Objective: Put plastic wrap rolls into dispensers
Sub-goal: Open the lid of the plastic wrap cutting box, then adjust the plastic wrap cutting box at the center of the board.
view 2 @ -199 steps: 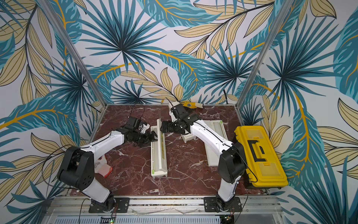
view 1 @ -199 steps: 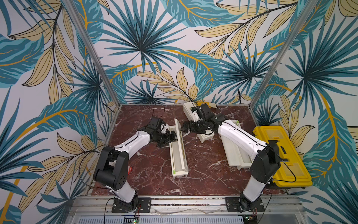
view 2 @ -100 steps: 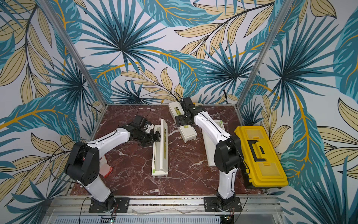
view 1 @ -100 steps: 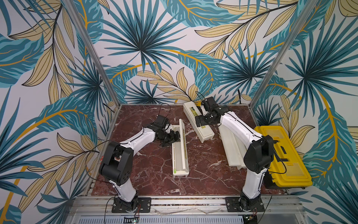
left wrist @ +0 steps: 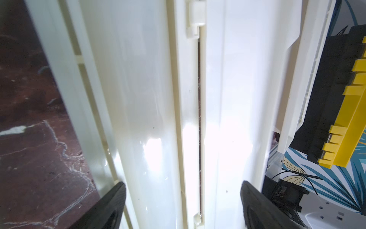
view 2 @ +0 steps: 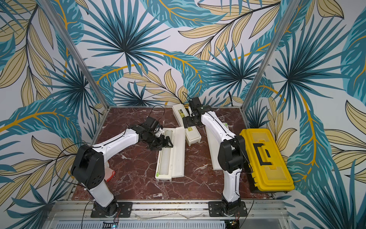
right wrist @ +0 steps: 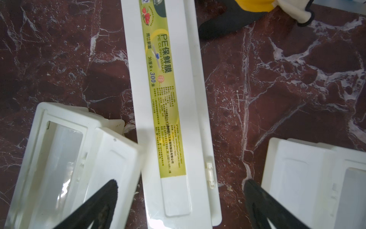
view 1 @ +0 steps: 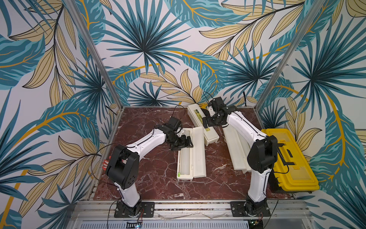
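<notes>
Table: dark red marble tabletop (view 1: 158,178), everything sat on it.
Left side: small red thing (view 1: 106,163) beside my left arm's base, mostly hidden, could not tell what.
Centre: open cream-white plastic dispenser box (view 1: 184,177) (view 2: 163,177), lengthwise near to far, its hinged lid (view 1: 199,152) folded flat toward my right.
Roll: milky translucent plastic wrap roll (view 1: 186,158) (view 2: 165,160) (left wrist: 138,99) lay inside that box's trough, full length.
Left gripper: my left gripper (view 1: 188,142) (view 2: 167,141) (left wrist: 182,184) hung over the far end of the roll, jaws spread wide, pinching nothing.
Right side: third cream-white dispenser box (view 1: 235,150) lay under my right arm, opened flat; contents unclear.
Toolbox: big yellow plastic toolbox (view 1: 293,164) with a black handle, at the right edge, lid down.
Farther: closed cream-white dispenser box (view 1: 211,136) (right wrist: 190,99) lay diagonally, yellow-green label (right wrist: 160,89) up, just beside the open lid's far corner; contact unclear.
Right gripper: my right gripper (view 1: 206,123) (view 2: 186,123) (right wrist: 181,182) hovered above the closed box's middle, jaws spread fully, holding nothing.
Back: black and yellow glove (right wrist: 227,21) on the marble past the closed box.
</notes>
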